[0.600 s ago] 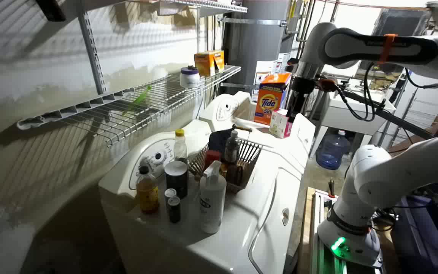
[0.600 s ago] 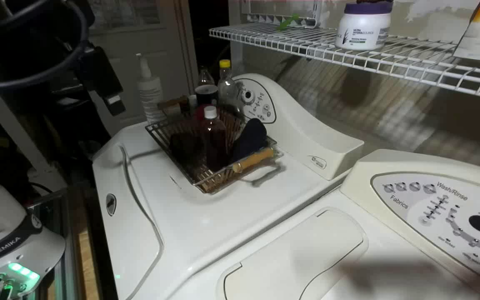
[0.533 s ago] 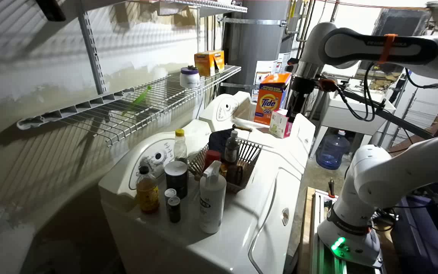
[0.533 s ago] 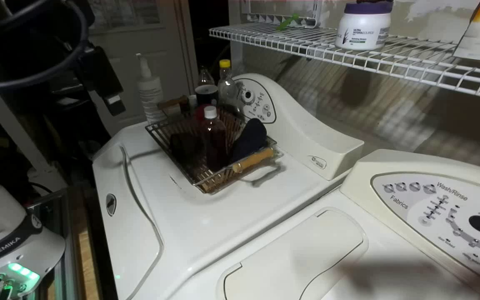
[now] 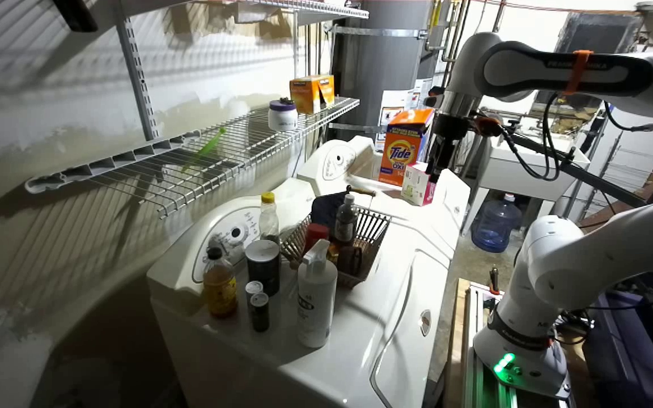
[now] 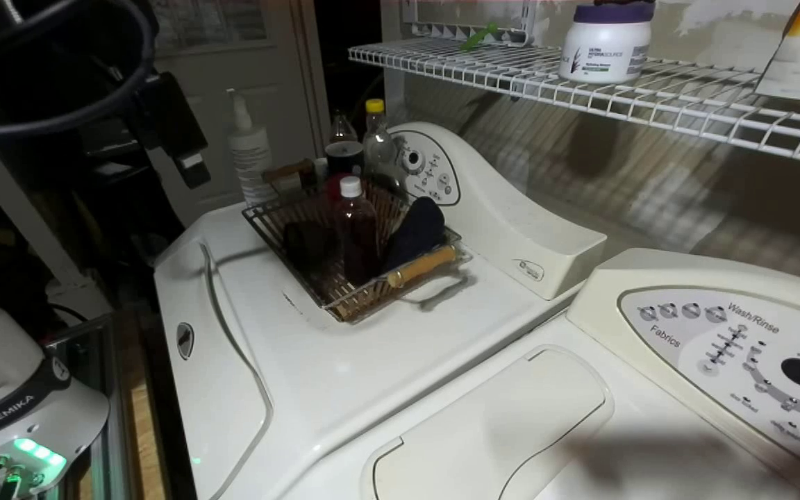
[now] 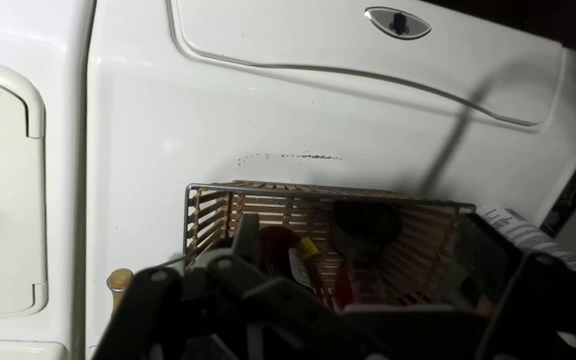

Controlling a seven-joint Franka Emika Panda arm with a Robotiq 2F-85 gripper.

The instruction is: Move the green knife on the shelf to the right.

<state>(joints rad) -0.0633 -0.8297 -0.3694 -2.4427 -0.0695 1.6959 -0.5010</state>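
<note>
The green knife is slim and light yellow-green. It lies on the white wire shelf, near the wall side, left of a purple-lidded jar. In an exterior view the knife shows at the far end of the shelf. My gripper hangs pointing down, well away from the shelf and lower than it in the picture. It also shows dark at the left in an exterior view. In the wrist view my gripper has its fingers wide apart with nothing held. Knife and shelf are outside the wrist view.
A purple-lidded jar and an orange box stand on the shelf. Below, a wicker basket with bottles sits on the white machine. A spray bottle, other bottles, a Tide box and a pink-white box stand around.
My gripper and its cable have shifted very slightly upward in an exterior view. The knife and the other objects have not moved.
</note>
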